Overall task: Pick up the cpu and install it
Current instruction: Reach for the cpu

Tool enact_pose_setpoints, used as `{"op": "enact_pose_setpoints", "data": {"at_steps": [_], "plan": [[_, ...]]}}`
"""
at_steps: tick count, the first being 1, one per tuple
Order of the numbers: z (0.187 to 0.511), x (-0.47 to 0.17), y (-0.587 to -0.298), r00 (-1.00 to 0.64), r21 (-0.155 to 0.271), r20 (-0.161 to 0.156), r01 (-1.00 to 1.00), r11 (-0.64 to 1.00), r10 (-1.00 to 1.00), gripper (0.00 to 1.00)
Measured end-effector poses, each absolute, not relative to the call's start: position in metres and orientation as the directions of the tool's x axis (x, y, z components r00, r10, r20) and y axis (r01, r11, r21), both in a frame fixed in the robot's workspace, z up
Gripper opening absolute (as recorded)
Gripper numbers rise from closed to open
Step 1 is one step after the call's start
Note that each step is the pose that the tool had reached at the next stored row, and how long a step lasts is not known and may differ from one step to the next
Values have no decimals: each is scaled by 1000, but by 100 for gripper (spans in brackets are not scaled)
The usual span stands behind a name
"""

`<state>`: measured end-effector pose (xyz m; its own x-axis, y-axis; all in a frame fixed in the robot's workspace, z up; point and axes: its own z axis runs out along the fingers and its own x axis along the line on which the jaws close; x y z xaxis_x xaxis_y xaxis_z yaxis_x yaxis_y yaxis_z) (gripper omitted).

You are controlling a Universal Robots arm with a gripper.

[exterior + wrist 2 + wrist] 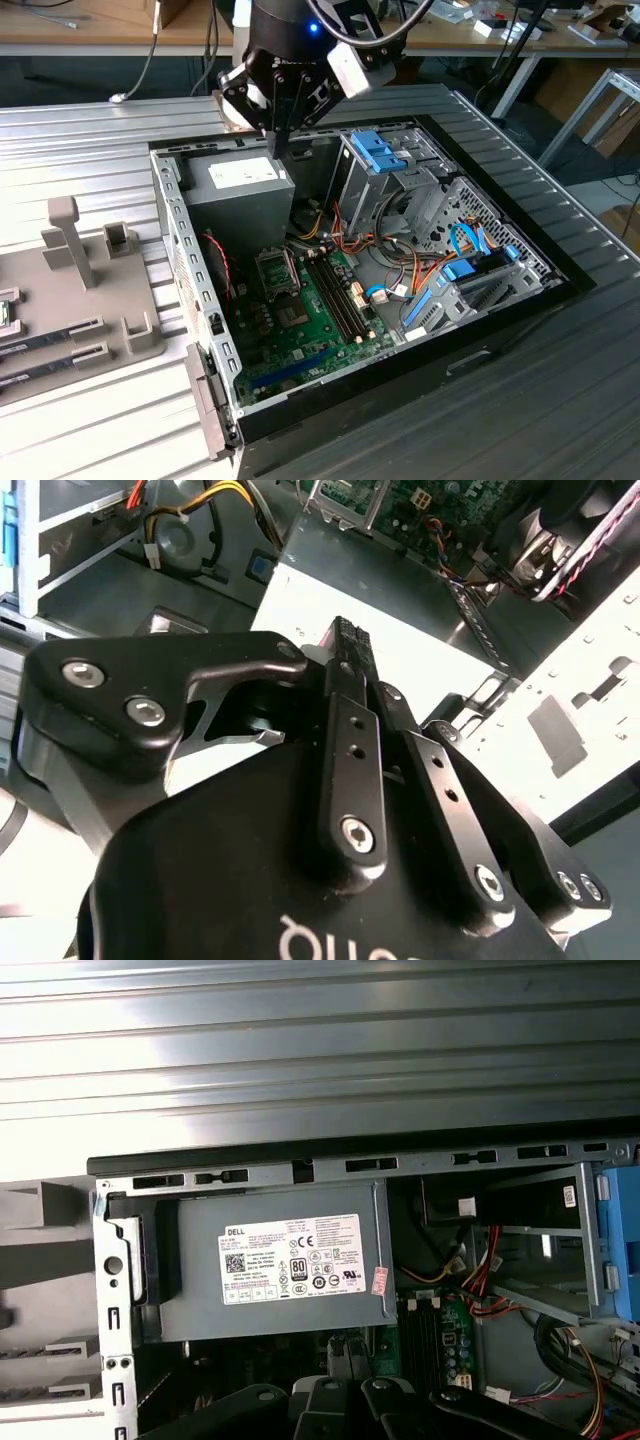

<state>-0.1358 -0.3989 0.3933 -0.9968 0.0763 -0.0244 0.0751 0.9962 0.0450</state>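
Gripper (pixel 274 152) is hovering over the power supply (pixel 240 182), fingers (pixel 345 760) closed on nothing visible. What looks like the cpu (pixel 5 310) is sitting on the tray (pixel 30 275) at the exterior view's left, not yet picked up.

A ribbed grey metal table (pixel 90 130) carries everything, and its ridges also show beyond the case in the first wrist view (pixel 320 1050). An open computer case (pixel 176 230) lies on its side on the table, filling the middle and the exterior view's right. On the exterior view's left, near the case, a flat grey holder (pixel 145 335) with upright posts rests on the table.
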Motion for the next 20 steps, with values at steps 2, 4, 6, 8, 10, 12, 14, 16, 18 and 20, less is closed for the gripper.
{"op": "enact_pose_setpoints", "data": {"at_steps": [2, 4, 6, 8, 10, 12, 14, 16, 18, 20], "plan": [[393, -137, -399, -997, 45, -24, 75, 996, 76, 11], [393, -139, -399, -997, 45, -24, 75, 996, 76, 11], [393, -141, -399, -997, 45, -24, 75, 996, 76, 11], [393, -142, -399, -997, 45, -24, 75, 996, 76, 11], [393, -143, -399, -997, 45, -24, 75, 996, 76, 11], [393, -145, -399, -997, 45, -24, 75, 996, 76, 11], [393, -147, -399, -997, 45, -24, 75, 996, 76, 11], [393, -150, -399, -997, 45, -24, 75, 996, 76, 11], [393, -151, -399, -997, 45, -24, 75, 996, 76, 11], [393, -153, -399, -997, 45, -24, 75, 996, 76, 11]]}}
